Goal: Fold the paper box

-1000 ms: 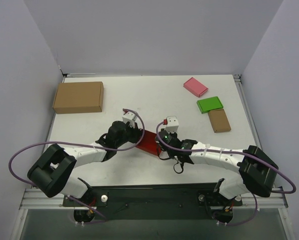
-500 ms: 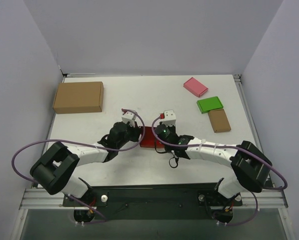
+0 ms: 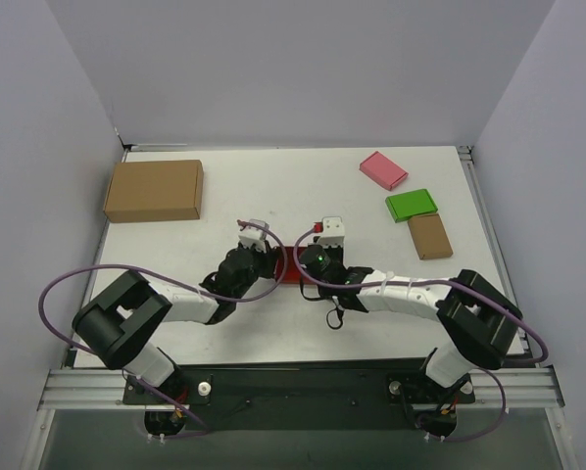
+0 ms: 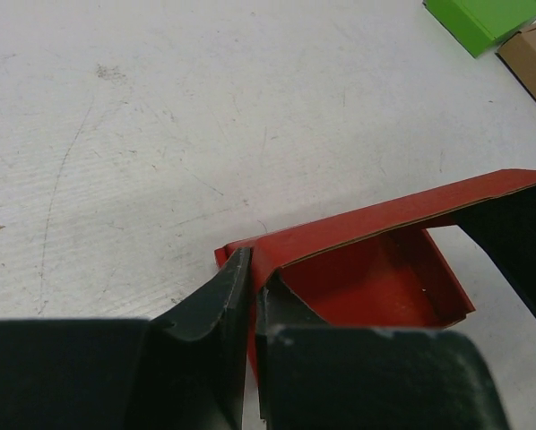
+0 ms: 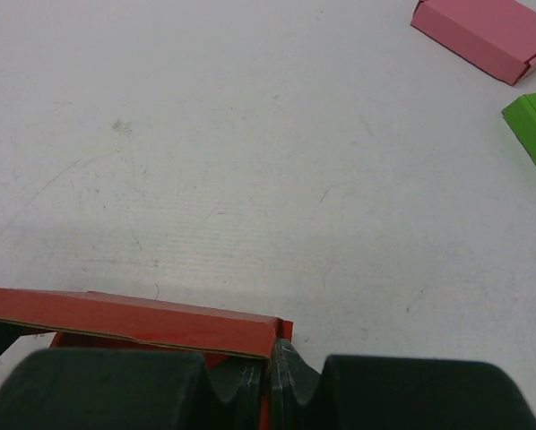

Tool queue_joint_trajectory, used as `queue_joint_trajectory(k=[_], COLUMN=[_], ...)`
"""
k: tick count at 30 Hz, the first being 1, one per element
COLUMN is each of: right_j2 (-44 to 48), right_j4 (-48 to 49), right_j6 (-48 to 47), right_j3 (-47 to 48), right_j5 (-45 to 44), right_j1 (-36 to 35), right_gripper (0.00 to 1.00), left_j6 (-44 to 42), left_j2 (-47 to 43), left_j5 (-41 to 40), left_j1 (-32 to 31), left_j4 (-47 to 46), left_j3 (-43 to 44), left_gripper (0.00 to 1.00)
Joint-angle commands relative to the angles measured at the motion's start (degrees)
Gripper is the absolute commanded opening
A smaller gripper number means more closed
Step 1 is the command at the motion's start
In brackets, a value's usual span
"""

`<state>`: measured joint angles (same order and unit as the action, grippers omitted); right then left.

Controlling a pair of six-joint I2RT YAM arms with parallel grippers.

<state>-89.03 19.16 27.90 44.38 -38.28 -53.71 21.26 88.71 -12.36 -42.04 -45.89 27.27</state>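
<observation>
The paper box [image 3: 289, 265] is bright red thin cardboard, held in the middle of the table between both grippers. In the left wrist view the paper box [image 4: 376, 269] shows its open inside with a long wall folded up. My left gripper [image 4: 252, 273] is shut on its left end wall. In the right wrist view the paper box [image 5: 160, 324] shows its long red wall, and my right gripper [image 5: 272, 367] is shut on the right end wall at the corner. From above, the left gripper [image 3: 268, 262] and right gripper [image 3: 309, 264] face each other across the box.
A large brown carton [image 3: 154, 190] lies at the back left. At the back right lie a pink flat box [image 3: 383, 169], a green flat box [image 3: 412, 205] and a small brown box [image 3: 429, 236]. Grey walls stand on three sides of the table.
Both grippers have carried the red box away from the arm bases toward the middle of the table. The box has turned from slanted to lying straight across, and the grippers stand about as far apart as before.
</observation>
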Motion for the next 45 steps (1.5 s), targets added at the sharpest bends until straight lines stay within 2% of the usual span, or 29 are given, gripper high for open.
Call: queue_joint_trajectory(k=[1,3,8,12,15,16,19,21,24,29,34,36,40,45], right_j2=[1.49,2.28,4.39,5.45,7.02,7.82,10.89,13.43,16.51,22.84,32.33,33.57,30.16,21.65], right_j4=[0.62,-0.52,-5.35,-7.46,-9.31,-9.66,-11.42,-13.26,-16.51,-24.06,-24.43,-23.12,-22.06,-16.97], right_j6=[5.32,6.11,8.83,10.59,10.77,10.6,9.9,9.72,10.59,15.34,14.73,12.89,12.79,13.76], right_j3=[-1.49,-2.98,-4.65,-5.09,-4.57,-4.65,-4.65,-4.65,-5.0,-6.85,-8.35,-7.47,-3.35,-2.37], right_j5=[0.49,-0.47,-3.38,-4.08,-4.52,-4.52,-5.84,-6.62,-6.89,-9.88,-8.83,-5.07,6.53,14.98], right_j1=[-1.92,-3.67,-6.31,-7.02,-7.37,-7.89,-10.08,-11.32,-13.69,-17.47,-18.8,-17.66,-10.21,-6.85], right_gripper=[0.0,0.0,0.08,0.08,0.25,0.35,0.47,0.5,0.61,0.62,0.61,0.61,0.59,0.54], left_j6=[2.82,3.09,2.83,2.13,1.16,0.9,0.19,-0.16,-0.77,-3.06,-5.34,-6.49,-7.19,-7.72], left_j2=[1.29,1.12,0.33,-0.02,-0.64,-0.73,-0.64,-0.47,-0.55,-0.99,0.06,0.41,1.64,2.44], left_j5=[1.64,1.37,-0.12,-1.79,-3.8,-4.51,-6.8,-7.59,-8.29,-11.81,-13.21,-14.0,-15.32,-15.59], left_j1=[-3.13,-3.66,-4.89,-6.21,-7.44,-7.61,-8.58,-8.93,-9.72,-11.83,-13.32,-14.03,-15.17,-16.93], left_j4=[-2.36,-2.45,-1.57,-0.78,-0.52,-0.52,-0.87,-1.57,-1.57,-1.22,-2.1,-2.88,-4.38,-2.37], left_j3=[-2.56,-3.71,-4.94,-5.56,-6.17,-6.69,-7.66,-8.19,-8.37,-8.37,-9.07,-9.42,-10.57,-9.87], left_gripper=[0.0,0.0,0.0,0.0,0.0,0.0,0.0,0.0,0.0,0.0,0.0,0.0,0.0,0.0])
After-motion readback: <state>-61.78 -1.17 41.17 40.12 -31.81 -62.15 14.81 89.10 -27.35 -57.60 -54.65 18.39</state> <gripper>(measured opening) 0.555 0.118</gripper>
